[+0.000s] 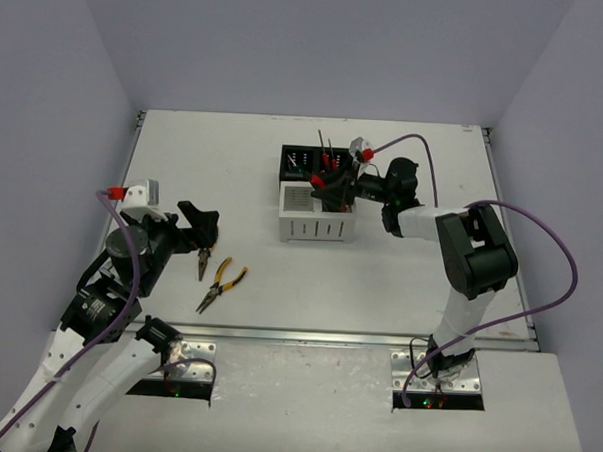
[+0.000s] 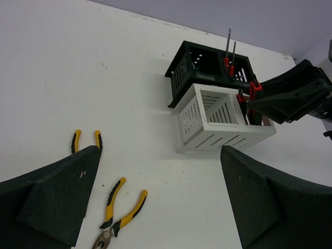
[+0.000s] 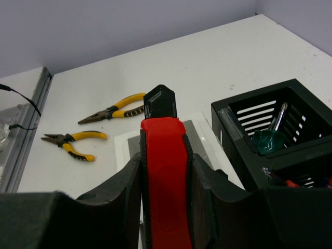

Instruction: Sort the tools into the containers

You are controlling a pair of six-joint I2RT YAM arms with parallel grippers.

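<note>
From the right wrist, the right gripper (image 3: 165,179) was clamped on a red utility knife (image 3: 162,140). The knife's black tip pointed out over the white box (image 3: 124,148), most of which was hidden by the knife and fingers, and its lower end ran out of frame. The black box (image 3: 290,111) was cut off at the right, with a green-handled screwdriver (image 3: 270,139) leaning in 1 compartment. Beyond them, pliers (image 3: 111,110) and second pliers (image 3: 72,141) lay apart on the table (image 3: 218,57).

From the left wrist, the left gripper (image 2: 160,166) had its jaws wide apart with nothing between them. 1 finger hid the second pliers' nose, so only the handles showed. The other pair was cut off at the bottom edge. 2 red-handled screwdrivers (image 2: 228,62) stood upright in the black box. The knife hung at the white box's right compartment; whether it touched the box could not be told.

From above, the 2 boxes touched, just beyond the table's centre, with the black one on the far side. Both pliers lay toward the near-left corner, just beside the left gripper. The table was matte white. Plain pale walls (image 1: 289,45) closed 3 sides.
</note>
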